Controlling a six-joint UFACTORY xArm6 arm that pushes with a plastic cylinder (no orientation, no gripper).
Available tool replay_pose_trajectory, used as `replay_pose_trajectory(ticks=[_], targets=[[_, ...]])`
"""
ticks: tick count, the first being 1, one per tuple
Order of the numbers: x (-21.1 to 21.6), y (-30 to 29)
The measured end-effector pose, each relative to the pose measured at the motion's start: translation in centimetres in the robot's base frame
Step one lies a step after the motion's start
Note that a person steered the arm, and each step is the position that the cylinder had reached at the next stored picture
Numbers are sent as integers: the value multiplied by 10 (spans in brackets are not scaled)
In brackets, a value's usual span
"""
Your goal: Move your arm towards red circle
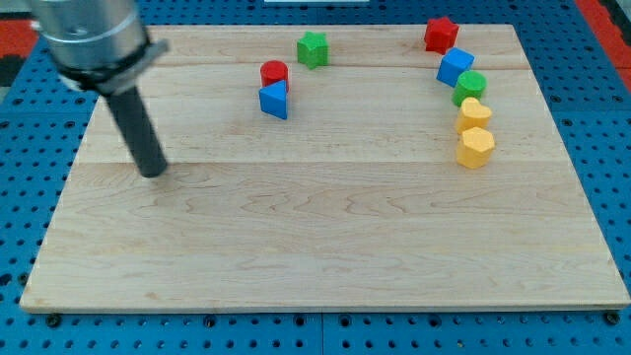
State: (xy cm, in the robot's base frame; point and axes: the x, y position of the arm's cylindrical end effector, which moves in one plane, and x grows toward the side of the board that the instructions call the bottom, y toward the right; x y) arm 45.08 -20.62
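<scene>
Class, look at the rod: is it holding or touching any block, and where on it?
Nothing is held. My tip rests on bare board, apart from the red circle, which lies toward the view's upper right.

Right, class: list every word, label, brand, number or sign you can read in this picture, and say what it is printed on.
None: no readable text shows anywhere in the camera view.
The wooden board shows only wood grain.
The blocks, such as the red circle, blue triangle and red star, have plain faces.
The rod ending in my tip, left of the red circle and apart from it, carries no marking.
</scene>
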Motion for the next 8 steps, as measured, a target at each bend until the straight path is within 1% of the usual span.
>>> replay_pose_trajectory(ticks=[3, 4, 5, 6, 7, 8], targets=[[-8, -8], [-60, 14], [-99, 55], [-107, 104], [-154, 102], [-182, 141]])
